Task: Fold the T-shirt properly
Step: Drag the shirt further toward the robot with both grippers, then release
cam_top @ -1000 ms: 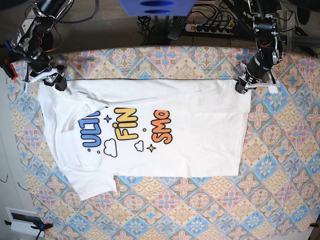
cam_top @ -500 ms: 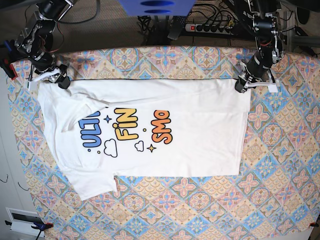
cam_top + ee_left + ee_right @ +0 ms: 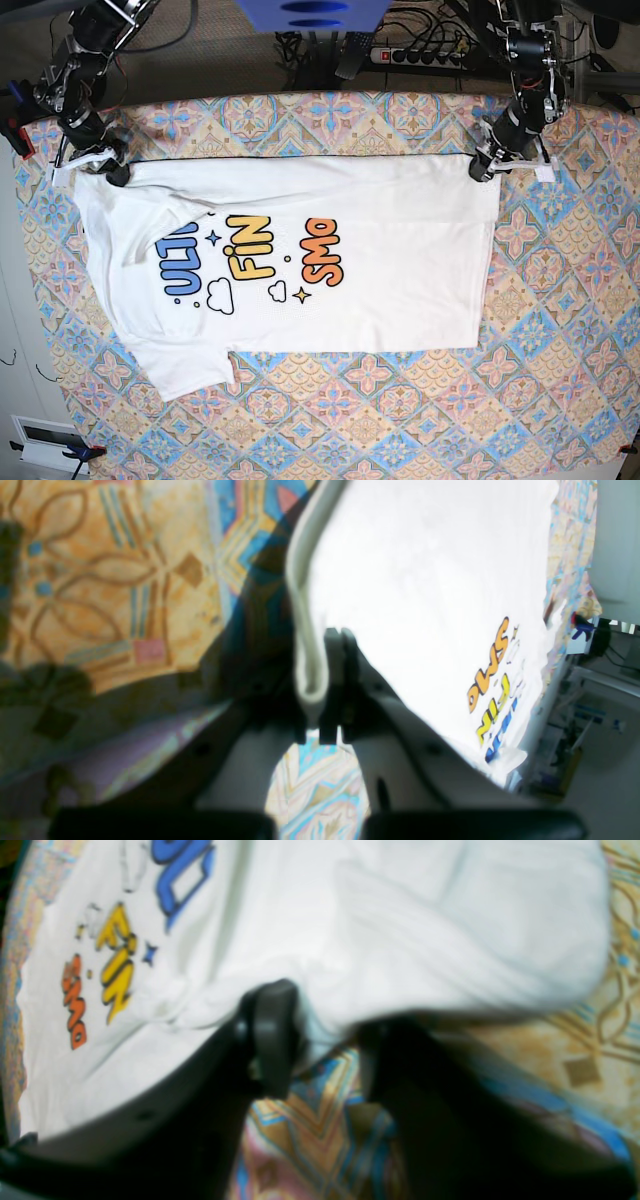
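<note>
Both grippers have stayed over nearly the same spots since the earlier pictures, with the shirt's top fold line much the same between them. In the base view, the white T-shirt (image 3: 300, 260) lies flat on the patterned tablecloth (image 3: 560, 330), already folded once lengthwise, so its upper edge is a straight fold running from one gripper to the other. The left gripper (image 3: 487, 165), on this view's right, sits at the shirt's upper right corner; its wrist camera shows its jaws pressed together, pinching the doubled hem edge of the T-shirt (image 3: 425, 580) between them. The right gripper (image 3: 108, 168), on this view's left, sits at the upper left corner near the shoulder. From its wrist camera, the T-shirt (image 3: 350, 915) drapes over and between the two dark fingers (image 3: 270, 1035), with a gap still visible between them, so the jaws look partly spread around the fabric; the blur hides whether they grip it firmly. One short sleeve sticks out at the lower left of the shirt. The cartoon print faces up, turned sideways, reading partly as blue, yellow and orange lettering, with small white clouds and stars beside it. A diagonal crease runs down from the left shoulder across the blue letters.
</note>
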Tool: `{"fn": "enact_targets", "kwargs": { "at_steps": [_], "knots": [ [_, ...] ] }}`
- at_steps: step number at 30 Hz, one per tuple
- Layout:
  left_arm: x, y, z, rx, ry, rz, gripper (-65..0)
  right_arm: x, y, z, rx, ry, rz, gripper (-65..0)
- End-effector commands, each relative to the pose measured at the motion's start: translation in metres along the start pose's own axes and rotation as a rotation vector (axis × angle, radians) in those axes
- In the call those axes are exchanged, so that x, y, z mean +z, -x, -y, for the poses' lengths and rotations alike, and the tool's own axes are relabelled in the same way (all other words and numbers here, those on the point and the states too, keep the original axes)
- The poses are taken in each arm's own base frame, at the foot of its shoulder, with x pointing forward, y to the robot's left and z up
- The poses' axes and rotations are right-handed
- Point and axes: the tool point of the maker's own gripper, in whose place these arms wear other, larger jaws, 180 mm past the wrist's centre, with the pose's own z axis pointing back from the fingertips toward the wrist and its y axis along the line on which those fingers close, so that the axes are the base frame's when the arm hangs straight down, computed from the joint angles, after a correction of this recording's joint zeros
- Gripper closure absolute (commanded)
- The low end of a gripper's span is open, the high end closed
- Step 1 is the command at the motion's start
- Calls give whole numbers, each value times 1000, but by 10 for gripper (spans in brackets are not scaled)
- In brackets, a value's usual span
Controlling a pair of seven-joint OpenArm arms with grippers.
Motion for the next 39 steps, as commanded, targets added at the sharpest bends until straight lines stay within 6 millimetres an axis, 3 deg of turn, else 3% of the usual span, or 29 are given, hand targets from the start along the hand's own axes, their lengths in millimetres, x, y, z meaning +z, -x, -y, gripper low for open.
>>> {"fn": "enact_targets", "kwargs": {
  "at_steps": [1, 3, 20, 28, 31, 33, 36, 39],
  "knots": [
    [4, 2, -9, -14, -35, -20, 0, 5, -7, 5, 20, 14, 6, -51],
    [8, 1, -16, -21, -51, -23, 0, 7, -3, 7, 21, 19, -5, 0],
    [56, 24, -41, -99, -97, -55, 0, 64, 20, 35, 118, 117, -53, -1],
    [64, 31, -50, -98, -119, -69, 0, 69, 25, 37, 125, 124, -65, -3],
    [64, 30, -49, -98, -118, -68, 0, 73, 28, 39, 129, 131, -72, -40],
    [64, 30, -48, -99, -116, -67, -1, 73, 21, 35, 148, 127, -59, -102],
    [64, 31, -49, -98, -119, -69, -124, 80, 23, 37, 163, 137, -72, -210],
    [64, 36, -50, -94, -121, -94, -272, 82, 20, 34, 181, 137, -76, -248]
  ]
}}
